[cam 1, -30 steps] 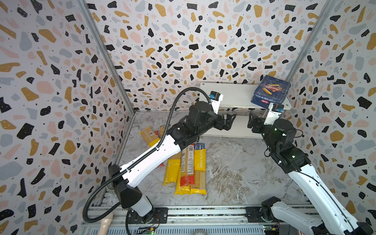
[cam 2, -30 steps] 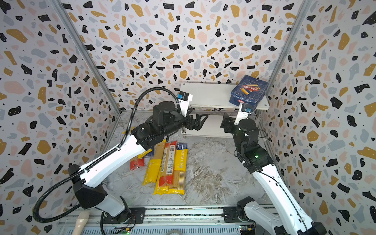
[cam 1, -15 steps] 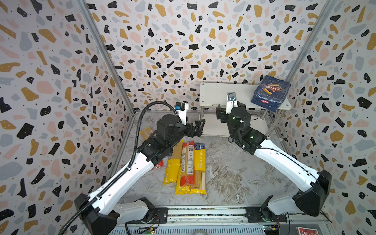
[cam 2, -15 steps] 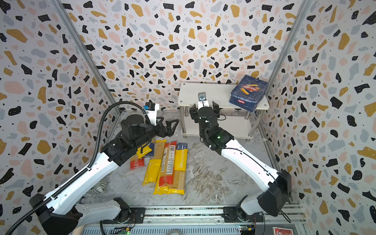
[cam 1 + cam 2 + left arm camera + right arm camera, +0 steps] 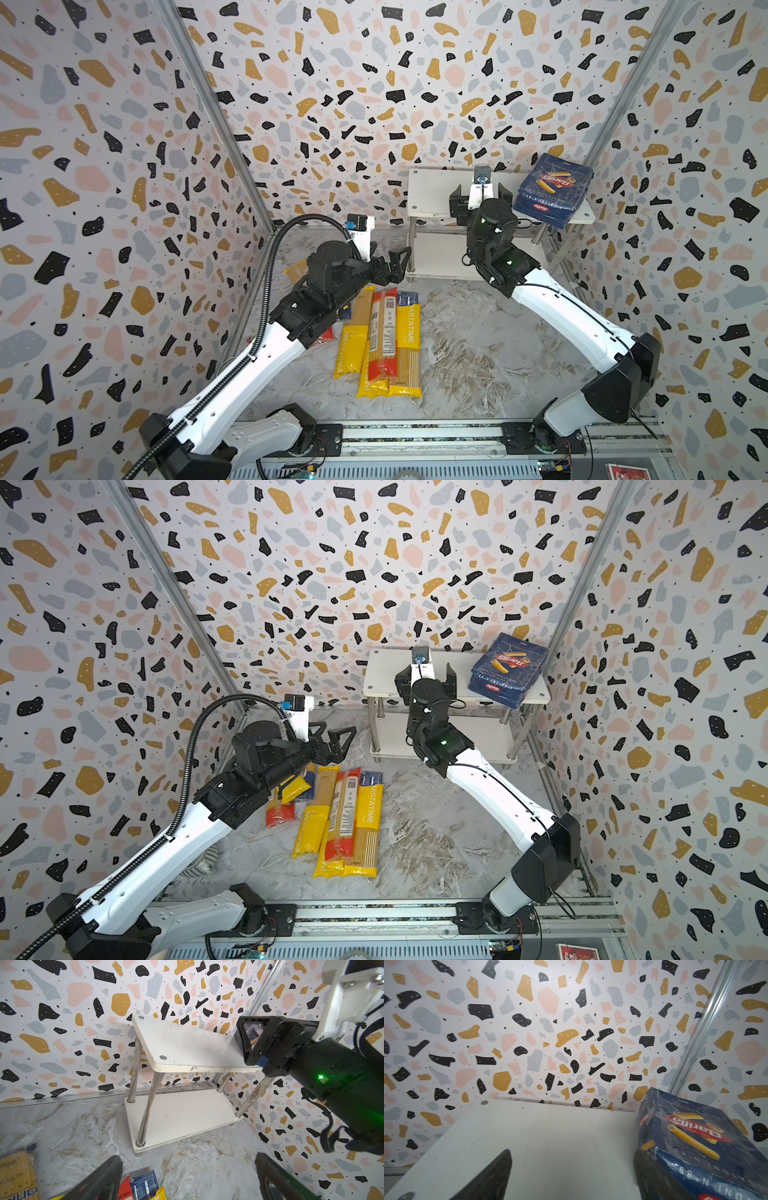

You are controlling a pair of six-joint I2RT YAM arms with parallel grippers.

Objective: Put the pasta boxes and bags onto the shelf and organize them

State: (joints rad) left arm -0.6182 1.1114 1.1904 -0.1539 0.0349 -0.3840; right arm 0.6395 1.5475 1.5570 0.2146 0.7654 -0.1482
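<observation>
The shelf (image 5: 432, 195) stands against the back wall on the marbled floor (image 5: 469, 353), and its lower board (image 5: 182, 1113) is bare. The wide blue Barilla rigatoni box (image 5: 552, 189) lies flat on the right end of the top board, its front corner jutting past the edge. The right gripper (image 5: 480, 194) hovers over the middle of that top board with its fingers spread wide and nothing between them. In the right wrist view one finger (image 5: 652, 1176) sits just beside the box's near corner; whether they touch cannot be told. The left gripper (image 5: 332, 735) hangs above the floor just left of the shelf's lower board, fingers likewise wide apart and empty. Below and in front of it the spaghetti packets (image 5: 349, 825) lie side by side on the floor, long sides touching and partly overlapping, far ends pointing toward the shelf. A red-ended packet (image 5: 280, 812) lies partly under the left arm (image 5: 195, 833).
</observation>
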